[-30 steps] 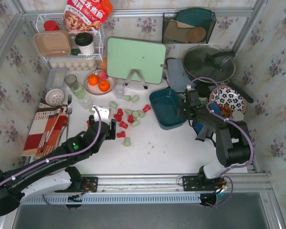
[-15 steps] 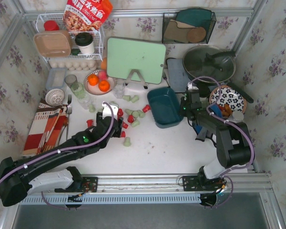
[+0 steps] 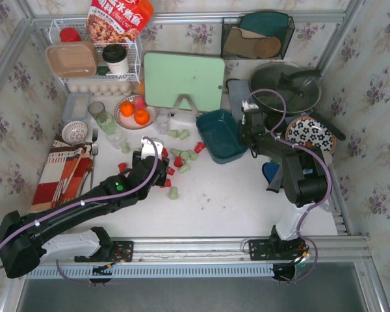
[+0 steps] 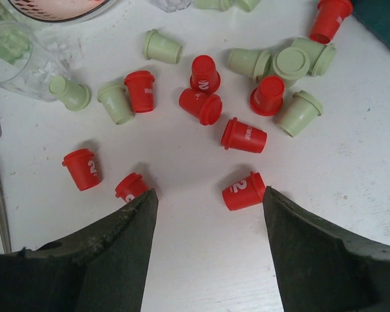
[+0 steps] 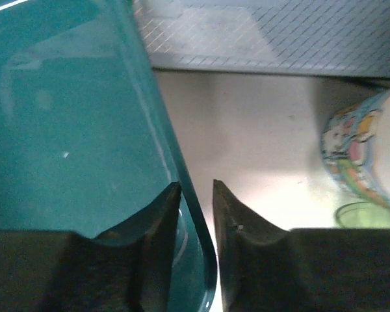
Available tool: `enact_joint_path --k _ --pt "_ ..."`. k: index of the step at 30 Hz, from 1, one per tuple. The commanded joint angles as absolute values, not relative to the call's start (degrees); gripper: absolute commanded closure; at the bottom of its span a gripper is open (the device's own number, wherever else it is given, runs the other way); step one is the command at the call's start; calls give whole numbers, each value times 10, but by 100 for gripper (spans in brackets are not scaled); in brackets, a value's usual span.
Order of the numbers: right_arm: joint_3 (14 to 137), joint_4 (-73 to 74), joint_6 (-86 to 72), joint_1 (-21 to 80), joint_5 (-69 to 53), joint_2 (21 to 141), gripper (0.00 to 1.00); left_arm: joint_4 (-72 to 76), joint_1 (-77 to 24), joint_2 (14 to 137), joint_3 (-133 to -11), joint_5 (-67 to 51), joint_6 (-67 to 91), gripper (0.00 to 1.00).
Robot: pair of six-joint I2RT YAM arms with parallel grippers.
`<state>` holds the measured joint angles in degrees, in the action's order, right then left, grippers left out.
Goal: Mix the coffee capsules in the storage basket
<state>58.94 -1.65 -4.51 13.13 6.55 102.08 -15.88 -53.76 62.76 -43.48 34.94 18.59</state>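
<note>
Item 1 — storage basket (image 3: 218, 135), right of centre on the desk: your right fingers (image 5: 149, 234) pinch its right rim, likely to steady or drag it.
Item 2 — coffee capsules (image 4: 244, 136), loose on the desk to its left: your left fingers (image 4: 104, 253) hang spread above the red ones, seemingly poised to pick.

Top external: fixed high above and behind the arm bases (image 3: 114, 249), looking steeply down, far enough to take in the whole tabletop (image 3: 221, 201). Left wrist: close above the tabletop, facing down between own jaws onto the coffee capsules (image 4: 244, 136); same patch seen small in the top view. Right wrist: very near, looking along own jaws at the storage basket (image 5: 71, 130) wall; shared with the top view too.
</note>
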Motion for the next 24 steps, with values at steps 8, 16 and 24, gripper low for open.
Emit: enact_joint_path --k 8,16,24 --pt "596 10 -17 138 167 983 36 -153 -538 650 -452 352 183 31" --pt "579 39 -21 177 179 878 27 -147 -538 710 -477 302 178 31" --pt "452 -21 -68 250 207 699 31 -203 -538 788 -525 241 200 34"
